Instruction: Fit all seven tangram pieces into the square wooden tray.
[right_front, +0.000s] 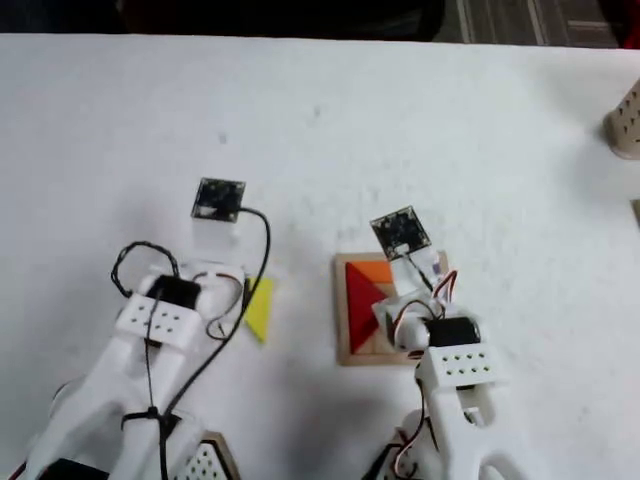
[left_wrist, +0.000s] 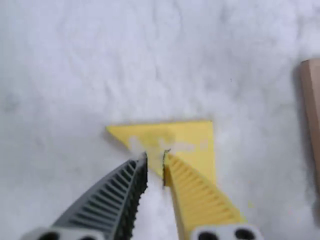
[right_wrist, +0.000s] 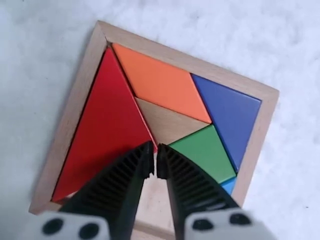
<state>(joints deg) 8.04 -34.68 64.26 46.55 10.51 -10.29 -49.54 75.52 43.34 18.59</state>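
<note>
The square wooden tray holds a large red triangle, an orange parallelogram, a blue triangle, a green piece and a sliver of light blue. A wood-coloured triangle shows between them. My right gripper hangs shut just above the tray's middle, holding nothing. A yellow triangle lies flat on the white table, left of the tray. My left gripper is slightly open, its tips at the near edge of the yellow triangle.
The tray's rim lies a short way from the yellow piece. A perforated tan object stands at the far right edge. Another perforated part sits at the front between the arm bases. Black cable loops beside the left arm.
</note>
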